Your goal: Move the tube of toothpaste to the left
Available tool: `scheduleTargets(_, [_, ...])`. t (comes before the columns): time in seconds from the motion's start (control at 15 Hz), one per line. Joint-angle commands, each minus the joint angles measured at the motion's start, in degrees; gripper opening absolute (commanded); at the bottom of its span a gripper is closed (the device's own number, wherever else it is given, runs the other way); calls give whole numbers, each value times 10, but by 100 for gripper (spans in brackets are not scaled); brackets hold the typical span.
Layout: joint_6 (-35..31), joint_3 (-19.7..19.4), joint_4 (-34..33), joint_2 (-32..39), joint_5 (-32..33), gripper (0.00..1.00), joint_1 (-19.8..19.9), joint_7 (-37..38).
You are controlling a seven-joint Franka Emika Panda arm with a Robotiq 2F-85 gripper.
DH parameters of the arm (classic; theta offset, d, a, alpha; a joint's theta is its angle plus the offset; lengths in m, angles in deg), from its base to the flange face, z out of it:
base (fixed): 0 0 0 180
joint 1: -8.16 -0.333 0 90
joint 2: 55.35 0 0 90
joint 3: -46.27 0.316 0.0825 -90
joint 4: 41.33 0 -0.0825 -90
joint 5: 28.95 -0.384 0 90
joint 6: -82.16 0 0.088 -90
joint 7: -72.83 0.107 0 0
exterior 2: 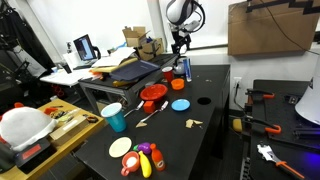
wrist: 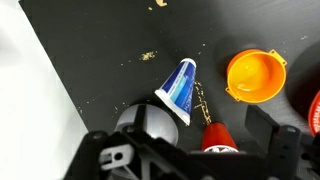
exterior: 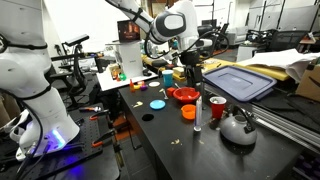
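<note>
One gripper is hanging above the black table, its jaws looking spread and gripping nothing. The tube of toothpaste is standing upright below it, between a small orange cup and the red cup. In the wrist view the tube is showing white and blue, clear of the gripper.

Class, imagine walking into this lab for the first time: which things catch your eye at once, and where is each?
The white robot arm dominates both exterior views, its claw hanging over the black table. Near it bright colours stand out on the tabletop: a red bowl, an orange cup and a blue disc. In the wrist view the blue-and-white tube of toothpaste shows against the dark top, apart from the orange cup.
</note>
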Motion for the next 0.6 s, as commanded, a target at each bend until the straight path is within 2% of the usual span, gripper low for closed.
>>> scheduleTargets(0.0, [23,4,-21,5,4,100,11,-55])
scheduleTargets(0.2, [34,11,-42,24,-14,100,24,-109])
scheduleTargets(0.53, [61,15,-79,57,-21,100,35,-158])
